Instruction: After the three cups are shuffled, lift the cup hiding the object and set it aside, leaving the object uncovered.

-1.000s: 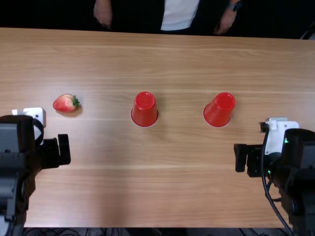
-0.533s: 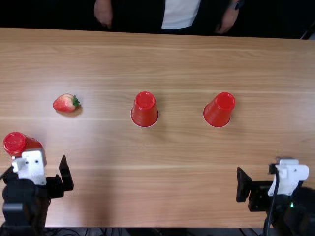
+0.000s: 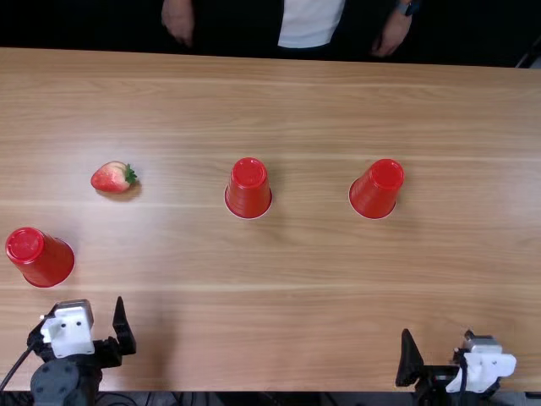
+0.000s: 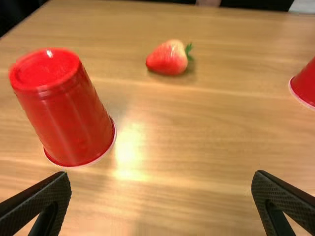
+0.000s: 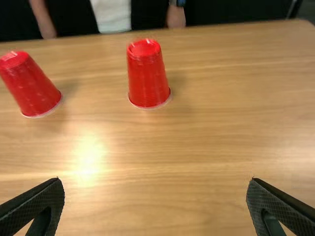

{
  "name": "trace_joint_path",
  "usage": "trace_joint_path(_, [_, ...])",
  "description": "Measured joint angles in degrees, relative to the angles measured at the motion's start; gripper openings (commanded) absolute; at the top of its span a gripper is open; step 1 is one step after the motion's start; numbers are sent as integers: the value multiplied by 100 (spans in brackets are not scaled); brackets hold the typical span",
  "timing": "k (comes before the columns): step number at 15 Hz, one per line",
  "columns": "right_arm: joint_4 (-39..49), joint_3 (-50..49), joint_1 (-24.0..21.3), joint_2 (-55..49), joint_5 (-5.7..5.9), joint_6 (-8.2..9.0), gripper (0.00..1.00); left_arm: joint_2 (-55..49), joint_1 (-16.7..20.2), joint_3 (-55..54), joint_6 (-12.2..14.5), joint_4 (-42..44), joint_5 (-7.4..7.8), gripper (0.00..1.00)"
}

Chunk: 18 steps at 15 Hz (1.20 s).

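The task is judged done: the red strawberry [image 3: 113, 178] is seen uncovered, the inverted red plastic cup [image 3: 39, 256] is set aside apart from it, nearer the left gripper [image 4: 157, 211], and that and the right gripper [image 5: 155, 209] are held spread, empty.

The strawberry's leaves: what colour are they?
Green. The leaves show best in the left wrist view.

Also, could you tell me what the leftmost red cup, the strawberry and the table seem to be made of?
Cup: likely thin glossy plastic, shiny highlights, pale rim. Strawberry: real or replica, unclear; red skin, green leaves. Table: wood or wood-look, visible grain, slight sheen.
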Motion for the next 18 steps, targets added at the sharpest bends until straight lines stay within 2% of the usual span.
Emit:
trace_joint_path(1, [120,-55,-61,-4,0,-7,100,0,0,-50,0,505,0,100])
trace_joint_path(2, [632,-85,-74,-4,-2,-13,100,-2,0,-52,0,1058,0,100])
trace_joint_path(6, [3412,-824,-74,-4,-7,-28,100,-2,0,-483,20,2111,4,100])
trace_joint_path(8, [4826,-1567,-74,-4,-7,-28,100,-2,0,-1067,24,3615,9,100])
trace_joint_path(10, [5827,-2168,-74,-4,-13,-26,100,-2,0,-1403,48,4177,31,100])
trace_joint_path(12, [6194,-2730,-74,-4,-22,-24,100,-2,-2,-1403,59,3849,219,100])
trace_joint_path(14, [6094,-3064,-74,-4,-122,-26,100,4,0,-1403,63,3287,529,100])
trace_joint_path(18, [5862,-3082,-74,-4,-236,-26,100,-2,-2,-1403,63,3272,684,100])
